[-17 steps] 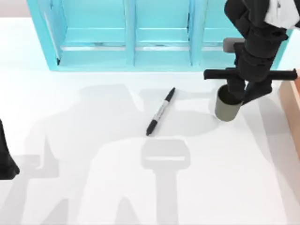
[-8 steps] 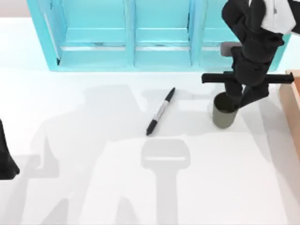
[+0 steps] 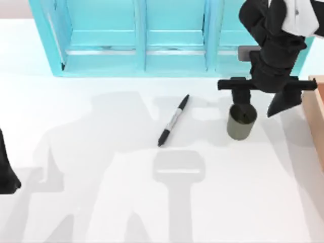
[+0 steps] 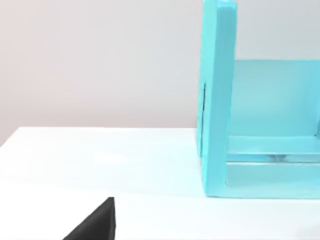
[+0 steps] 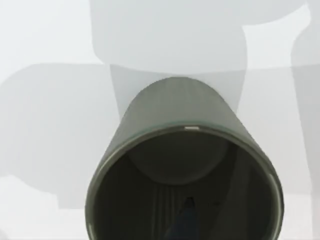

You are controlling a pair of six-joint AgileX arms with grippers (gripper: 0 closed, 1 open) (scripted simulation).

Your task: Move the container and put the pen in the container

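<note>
Dark olive-grey and smooth-walled, the small cylindrical container (image 3: 241, 121) stood upright on the white counter (image 3: 101, 202), right of centre in the top view and just in front of the large turquoise shelf unit (image 3: 136, 35). The right pincer (image 3: 263, 104) hung directly over and slightly behind the container's open mouth, its black fingers (image 3: 239, 97) spread apart and released, one at the rim's far edge and the other off to the container's right side. The right wrist view looked down into the container's (image 5: 182, 170) hollow interior. The slim marker pen (image 3: 173, 120), black at both ends with a grey-white barrel, lay diagonally on the counter to the container's left, apart from it. A tan wooden box (image 3: 315, 116) sat at the counter's right edge. The left arm (image 3: 6, 169) was parked at the counter's left edge; whether its pincer was spread or clenched could not be told.
</note>
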